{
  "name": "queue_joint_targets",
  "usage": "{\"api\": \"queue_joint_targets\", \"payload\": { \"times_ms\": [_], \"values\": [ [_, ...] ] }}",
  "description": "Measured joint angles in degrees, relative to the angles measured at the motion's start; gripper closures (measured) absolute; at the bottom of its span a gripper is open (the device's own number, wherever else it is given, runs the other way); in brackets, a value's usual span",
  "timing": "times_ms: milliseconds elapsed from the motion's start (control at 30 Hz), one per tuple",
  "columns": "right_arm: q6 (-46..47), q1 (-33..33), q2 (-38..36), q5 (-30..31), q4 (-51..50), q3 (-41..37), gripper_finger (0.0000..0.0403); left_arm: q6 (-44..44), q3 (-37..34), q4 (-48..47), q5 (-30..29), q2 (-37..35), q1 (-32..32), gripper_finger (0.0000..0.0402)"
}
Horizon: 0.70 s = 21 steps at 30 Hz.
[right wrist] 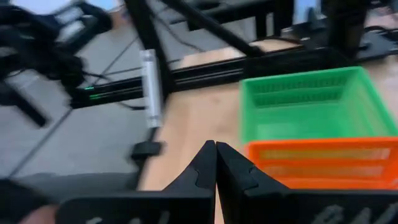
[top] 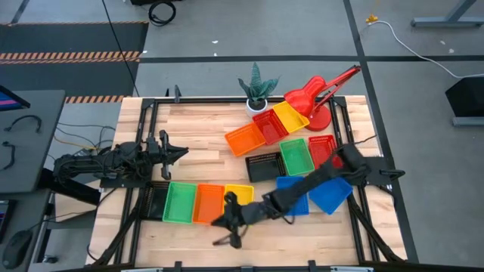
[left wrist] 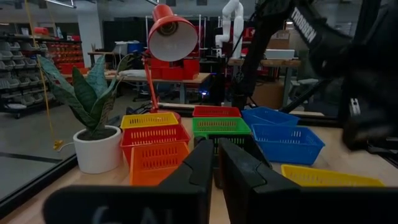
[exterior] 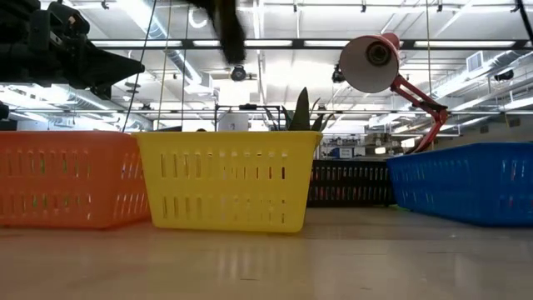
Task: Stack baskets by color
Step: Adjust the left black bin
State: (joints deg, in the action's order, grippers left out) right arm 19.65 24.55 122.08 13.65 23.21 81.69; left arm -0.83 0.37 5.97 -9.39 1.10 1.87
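The right tool (top: 229,221) reaches far across the worktop (top: 197,128) to its near edge, fingers pressed together and holding nothing, sitting just at the near side of the front row of baskets. That row runs black basket (top: 156,199), green basket (top: 180,202), orange basket (top: 208,204), yellow basket (top: 239,195), side by side and touching, and the right tool sits right by the seam between the orange and the yellow one. From its wrist camera, the closed fingertips (right wrist: 214,163) point past the orange basket's rim (right wrist: 323,163) with the green basket (right wrist: 308,106) just beyond it. Under the right arm lie two blue baskets (top: 330,193), side by side. Further back there's a second cluster: an orange basket (top: 245,140), a red basket (top: 270,125) and a yellow basket (top: 290,115) fanned together beside the potted plant (top: 258,89) and the red lamp (top: 318,92), then a black basket (top: 264,166), a green basket (top: 296,156) and another red basket (top: 322,149) nearer the middle. The left tool (top: 180,153) waits at the left side of the worktop, jaws nearly shut with just a slit between them, empty, well apart from every basket. At table height, the orange basket (exterior: 71,179) and yellow basket (exterior: 226,179) stand shoulder to shoulder, a blue one (exterior: 466,187) off to the side.
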Motion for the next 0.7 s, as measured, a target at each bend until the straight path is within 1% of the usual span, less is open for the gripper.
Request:
{"api": "queue_joint_targets", "payload": {
  "times_ms": [100,167,267,433,500,567,700],
  "values": [
    [-0.2,-1.9,2.0,-0.1,0.2,-0.2,0.0396,0.0,0.0,0.0,0.0,0.0,0.0,0.0373],
    [-0.7,-2.4,1.7,0.4,-2.3,-0.1,0.0396,0.0,0.0,0.0,0.0,0.0,0.0,0.0372],
    [-3.3,-1.4,-0.7,5.3,-8.5,-0.1,0.0396,0.0,0.0,0.0,0.0,0.0,0.0,0.0367],
    [-5.3,4.2,-7.2,18.3,-22.0,0.0,0.0396,0.0,0.0,0.0,0.0,0.0,0.0,0.0363],
    [-5.2,6.7,-9.0,22.3,-26.5,0.0,0.0396,0.0,0.0,0.0,0.0,0.0,0.0,0.0364],
    [-5.1,9.2,-10.3,23.7,-29.3,0.0,0.0396,0.0,0.0,0.0,0.0,0.0,0.0,0.0366],
    [-4.7,13.9,-11.1,24.3,-30.4,0.0,0.0396,0.0,0.0,0.0,0.0,0.0,0.0,0.0371]
  ]
}}
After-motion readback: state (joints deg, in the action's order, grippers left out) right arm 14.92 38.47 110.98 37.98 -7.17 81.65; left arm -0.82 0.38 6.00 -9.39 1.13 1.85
